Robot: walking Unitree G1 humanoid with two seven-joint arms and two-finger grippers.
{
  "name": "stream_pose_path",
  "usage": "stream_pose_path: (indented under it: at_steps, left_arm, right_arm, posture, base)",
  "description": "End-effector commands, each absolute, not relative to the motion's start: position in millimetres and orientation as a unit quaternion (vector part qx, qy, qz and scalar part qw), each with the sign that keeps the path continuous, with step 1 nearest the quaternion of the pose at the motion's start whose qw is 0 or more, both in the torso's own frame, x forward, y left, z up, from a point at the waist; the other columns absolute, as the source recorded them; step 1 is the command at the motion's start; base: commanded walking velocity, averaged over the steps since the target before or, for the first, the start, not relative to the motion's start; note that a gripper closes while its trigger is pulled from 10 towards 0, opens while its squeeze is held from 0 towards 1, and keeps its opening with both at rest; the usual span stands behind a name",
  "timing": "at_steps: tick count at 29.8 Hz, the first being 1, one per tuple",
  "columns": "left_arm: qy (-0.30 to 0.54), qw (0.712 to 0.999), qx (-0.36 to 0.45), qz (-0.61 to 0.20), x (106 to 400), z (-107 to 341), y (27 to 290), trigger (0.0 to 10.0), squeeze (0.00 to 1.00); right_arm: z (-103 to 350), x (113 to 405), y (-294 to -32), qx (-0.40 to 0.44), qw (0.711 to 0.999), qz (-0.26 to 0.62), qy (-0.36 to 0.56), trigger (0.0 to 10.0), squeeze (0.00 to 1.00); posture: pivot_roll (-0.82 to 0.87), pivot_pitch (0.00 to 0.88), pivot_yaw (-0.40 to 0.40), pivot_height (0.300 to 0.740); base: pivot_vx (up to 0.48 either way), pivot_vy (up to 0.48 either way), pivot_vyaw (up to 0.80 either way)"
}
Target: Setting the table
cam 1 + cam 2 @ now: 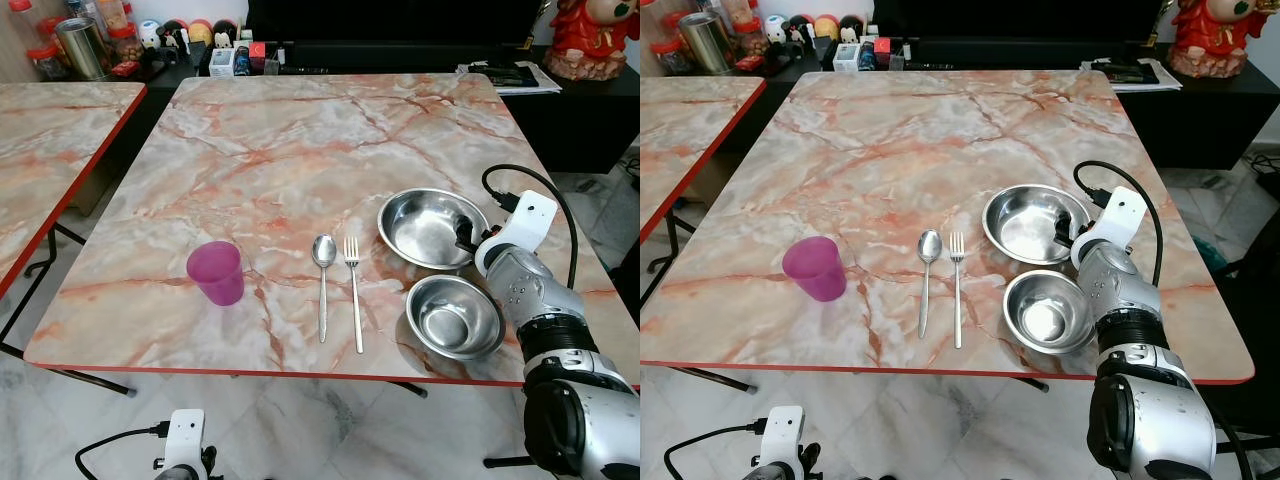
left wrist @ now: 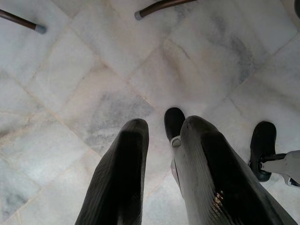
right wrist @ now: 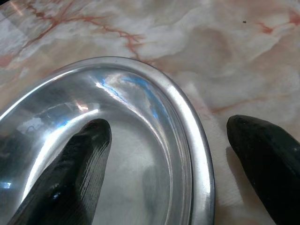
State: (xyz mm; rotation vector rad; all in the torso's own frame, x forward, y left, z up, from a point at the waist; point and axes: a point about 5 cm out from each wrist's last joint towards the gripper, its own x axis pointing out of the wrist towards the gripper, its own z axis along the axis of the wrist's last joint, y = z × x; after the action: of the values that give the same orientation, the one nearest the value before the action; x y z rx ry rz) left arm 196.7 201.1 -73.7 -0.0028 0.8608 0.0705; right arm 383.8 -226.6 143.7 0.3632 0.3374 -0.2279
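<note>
Two steel bowls (image 1: 432, 226) flank right gripper (image 3: 183, 154), beside fork (image 1: 354, 290).

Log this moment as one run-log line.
right gripper open, straddling bowl rim | left gripper idle near floor | bowls, fork, spoon, cup on table

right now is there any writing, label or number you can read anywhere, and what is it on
No text can be read in these views.
Jars and tins on the dark counter behind the table: labels too small and blurred.
Small white box on that counter: its print is blurred.
Papers on the counter, far right: nothing legible.
Purple cup, spoon, fork, both steel bowls: no markings visible.
</note>
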Motion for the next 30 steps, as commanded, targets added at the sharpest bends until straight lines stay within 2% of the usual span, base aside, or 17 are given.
stream_pose_path:
  at_steps: [1,2,3,4,5,30]
  left_arm:
    - [0.431,0.902,0.000,0.033,189.0,-77.7,202.7,10.0,0.00]
    - [0.431,0.902,0.000,0.033,189.0,-77.7,202.7,10.0,0.00]
    - [0.431,0.902,0.000,0.033,189.1,-77.6,202.6,10.0,0.00]
    - [0.431,0.902,0.000,0.033,189.1,-77.6,202.6,10.0,0.00]
    - [0.431,0.902,-0.001,0.032,189.2,-77.6,202.4,10.0,0.00]
    - [0.434,0.901,-0.004,0.032,189.7,-78.3,198.1,10.0,0.00]
  right_arm:
    - [143.8,385.5,-223.2,0.183,0.963,-0.108,0.168,10.0,0.00]
    - [143.7,385.5,-222.9,0.183,0.963,-0.107,0.168,10.0,0.00]
    - [143.8,385.6,-222.3,0.184,0.963,-0.105,0.168,6.7,0.00]
    - [143.9,385.7,-221.9,0.184,0.963,-0.104,0.167,6.7,0.00]
    - [144.2,385.8,-221.5,0.184,0.963,-0.103,0.166,0.0,0.00]
    - [146.7,388.0,-219.0,0.183,0.965,-0.096,0.163,0.0,0.00]
  posture:
    - [-0.09,0.141,0.021,0.740]
    - [-0.09,0.141,0.021,0.740]
    - [-0.09,0.141,0.021,0.740]
    - [-0.09,0.141,0.021,0.740]
    - [-0.09,0.141,0.021,0.740]
    - [-0.09,0.128,0.009,0.740]
  base:
    - [0.000,0.000,0.00]
    - [0.000,0.000,0.00]
    - [0.000,0.000,0.00]
    - [0.000,0.000,0.00]
    - [0.000,0.000,0.00]
    - [0.000,0.000,0.00]
